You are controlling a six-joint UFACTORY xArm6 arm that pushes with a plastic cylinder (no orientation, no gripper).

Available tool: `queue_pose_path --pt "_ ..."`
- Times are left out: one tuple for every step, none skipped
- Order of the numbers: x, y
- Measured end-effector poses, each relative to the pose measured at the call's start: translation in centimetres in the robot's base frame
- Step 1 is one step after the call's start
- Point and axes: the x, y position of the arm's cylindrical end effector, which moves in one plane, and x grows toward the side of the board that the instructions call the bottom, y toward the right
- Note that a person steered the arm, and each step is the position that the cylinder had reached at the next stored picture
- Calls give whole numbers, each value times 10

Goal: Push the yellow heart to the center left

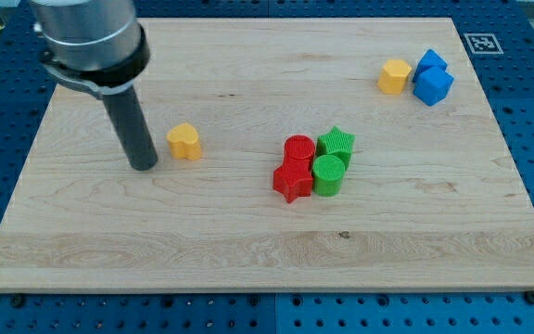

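In the camera view, my tip (144, 167) stood on the worktop (248, 250) just to the view's left of the yellow heart (184, 141), apparently clear of it; the heart's pointing and long axis could not be made out, and no grasping hand was fitted.

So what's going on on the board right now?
My tip rests on the wooden board just to the view's left of the yellow heart, with a small gap between them. The heart sits left of centre. In the middle, a red cylinder, red star, green star and green cylinder cluster together.
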Motion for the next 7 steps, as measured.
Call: queue_pose_path --pt "5 0" --pt "32 13" --pt "36 47" --pt "25 63" --pt "6 63" --pt "-24 61" --pt "-32 61"
